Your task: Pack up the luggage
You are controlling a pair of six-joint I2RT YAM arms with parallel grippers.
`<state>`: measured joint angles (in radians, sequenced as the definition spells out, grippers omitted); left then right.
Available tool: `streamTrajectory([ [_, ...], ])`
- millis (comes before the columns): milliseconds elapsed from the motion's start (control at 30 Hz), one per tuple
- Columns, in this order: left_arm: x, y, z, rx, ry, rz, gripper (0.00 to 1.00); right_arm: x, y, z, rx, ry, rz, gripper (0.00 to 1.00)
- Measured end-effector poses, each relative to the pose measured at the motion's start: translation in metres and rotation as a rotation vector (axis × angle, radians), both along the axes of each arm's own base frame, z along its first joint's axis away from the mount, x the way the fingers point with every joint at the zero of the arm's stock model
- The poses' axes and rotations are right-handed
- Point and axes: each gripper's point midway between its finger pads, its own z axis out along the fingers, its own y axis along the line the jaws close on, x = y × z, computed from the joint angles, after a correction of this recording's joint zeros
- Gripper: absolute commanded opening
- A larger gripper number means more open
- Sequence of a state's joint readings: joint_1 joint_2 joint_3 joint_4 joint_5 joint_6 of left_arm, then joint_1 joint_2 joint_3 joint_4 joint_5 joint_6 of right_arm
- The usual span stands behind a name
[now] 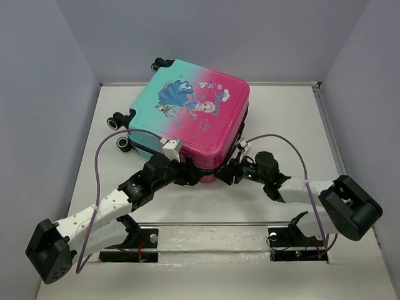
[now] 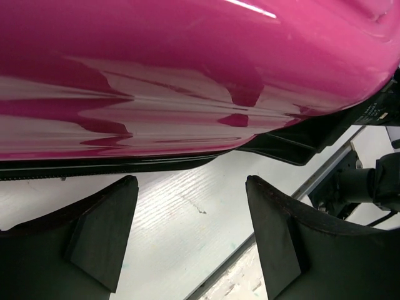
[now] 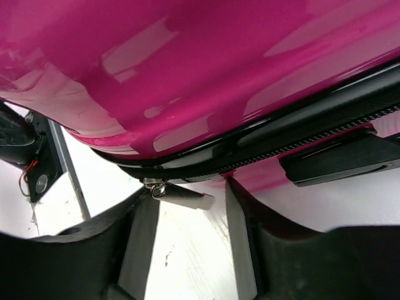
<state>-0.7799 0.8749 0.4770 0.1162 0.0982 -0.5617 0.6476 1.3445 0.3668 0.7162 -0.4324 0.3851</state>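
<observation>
Left claw (image 2: 190, 190) and right claw (image 3: 187, 199) sit at the pink edge of the luggage (image 1: 190, 109).
We see both claws spread apart: the left empty just below the shell, the right with a zip pull (image 3: 182, 196) lying between its fingers. Closed, the luggage lies flat on the tabletop (image 1: 284, 125), upper centre of the overhead frame.

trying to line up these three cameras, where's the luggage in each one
Top external: the luggage lies flat at upper centre, pink end towards the arms.
Left wrist: its pink shell fills the upper half, above the open left hand.
Right wrist: the pink shell spans the top, above the open right hand.
Shared landmark: the black zipper seam under the pink edge, clear in both wrist views.
</observation>
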Motion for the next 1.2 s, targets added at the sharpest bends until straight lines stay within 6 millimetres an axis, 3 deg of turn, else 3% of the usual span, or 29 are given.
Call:
streamTrajectory([
  [100,0.003,-0.002,-0.002,0.0,0.0,0.004,0.79,0.001,0.001,-0.001,0.009,-0.003,-0.002,0.16],
  [200,0.005,-0.003,-0.004,0.005,0.004,0.006,0.78,0.0,0.003,-0.002,0.02,0.007,0.0,0.07],
  [367,0.01,-0.006,-0.005,0.004,0.0,0.017,0.75,-0.013,0.009,0.001,0.027,0.006,-0.003,0.07],
  [567,0.02,-0.023,-0.004,0.014,0.015,0.011,0.74,-0.034,0.007,0.013,-0.01,-0.029,-0.126,0.07],
  [733,0.021,-0.051,-0.002,0.031,0.036,-0.013,0.73,-0.035,0.006,0.008,-0.047,-0.017,-0.238,0.07],
  [867,0.024,-0.076,0.005,0.047,0.045,-0.024,0.72,-0.021,0.025,0.005,-0.048,0.005,-0.327,0.07],
  [933,0.032,-0.074,0.008,0.056,0.054,0.004,0.77,-0.013,0.031,0.004,-0.016,0.016,-0.372,0.07],
  [967,0.035,-0.073,0.01,0.061,0.056,0.013,0.88,-0.008,0.035,0.004,0.012,0.026,-0.403,0.07],
  [1033,0.039,-0.067,0.014,0.083,0.064,0.041,0.99,-0.004,0.039,0.004,0.055,0.043,-0.439,0.07],
  [1133,0.036,-0.062,0.033,0.069,0.05,0.046,0.99,-0.007,0.042,0.008,0.084,0.057,-0.447,0.07],
  [1200,0.032,-0.06,0.067,-0.008,0.006,0.015,0.99,-0.008,0.043,0.007,0.087,0.065,-0.446,0.07],
])
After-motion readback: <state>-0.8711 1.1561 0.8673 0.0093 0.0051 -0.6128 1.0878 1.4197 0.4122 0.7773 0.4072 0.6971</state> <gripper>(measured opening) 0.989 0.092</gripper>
